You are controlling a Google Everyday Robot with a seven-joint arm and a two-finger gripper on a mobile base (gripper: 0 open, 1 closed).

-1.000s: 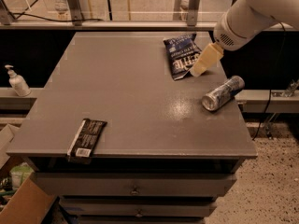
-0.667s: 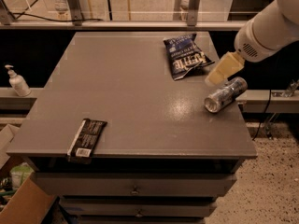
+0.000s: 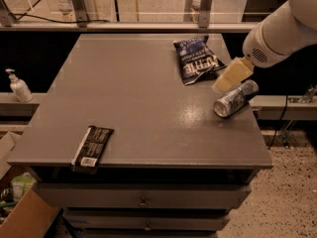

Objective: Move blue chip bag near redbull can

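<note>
Right now the blue chip bag lies flat in the upper right of the frame, with its lower right corner close to the redbull can. The can lies on its side just below and to the right, near the right edge of the table. Your gripper sits in the narrow space between the 2, at the bag's corner and just above the can's far end. It is not pinching the bag, but from this view you cannot tell whether it is spread or closed.

The bag looks near enough to the can to count, so treat this step as one of care, not reach. Any move you make should go up and away from the table, not sideways. A can on its side rolls easily, and a brush from the gripper could send it toward the right edge. You do not hold the bag's corner, so the bag will not drag away from the can as you lift. The black wrapper at the lower left is well apart and needs no attention.
</note>
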